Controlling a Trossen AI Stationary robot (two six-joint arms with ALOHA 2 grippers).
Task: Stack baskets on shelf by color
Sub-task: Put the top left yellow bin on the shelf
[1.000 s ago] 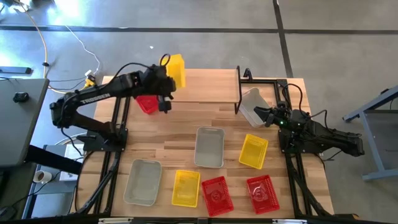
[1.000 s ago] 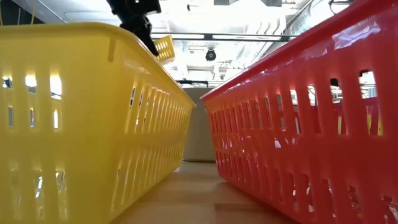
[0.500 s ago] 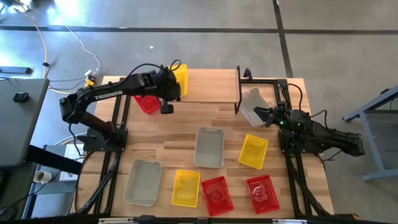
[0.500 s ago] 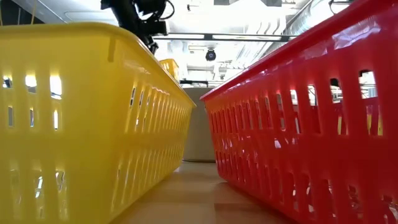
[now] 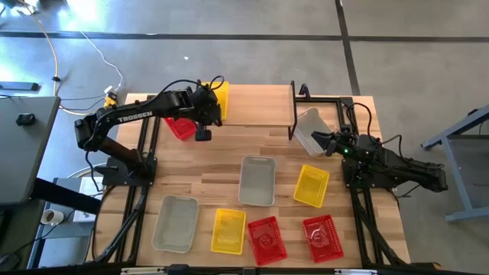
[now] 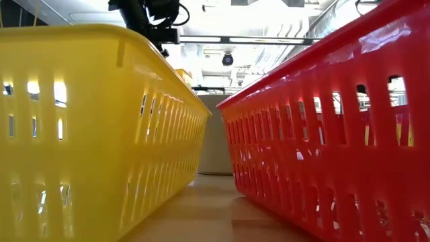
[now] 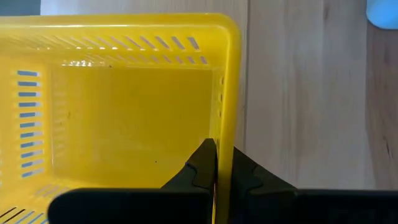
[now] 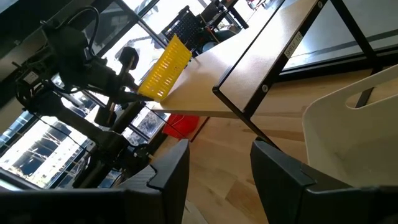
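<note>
Nine baskets in play, spread over table (image 5: 229, 145) and shelf (image 5: 256, 105). Far left: left gripper (image 7: 216, 163) pinched shut on the rim of a yellow basket (image 5: 219, 98), resting on the left end of the shelf's plank top; wall of that basket clamped between the two dark fingers (image 7: 200, 163). Just beside, under the shelf's left end, a red basket (image 5: 180, 126) on the tabletop. Far right: right gripper (image 5: 327, 142) with jaws part open, at a translucent grey-white basket (image 5: 309, 128) tilted beside the shelf's right legs; hard to tell whether actually gripped. Out in the middle, a second grey-white basket (image 5: 257, 180), with a yellow one (image 5: 312, 186) to its right. Along the near edge, left to right: grey-white (image 5: 175, 223), yellow (image 5: 228, 231), red (image 5: 267, 238), red again (image 5: 321, 237). From table height, only two near walls filling the view, yellow and red.
</note>
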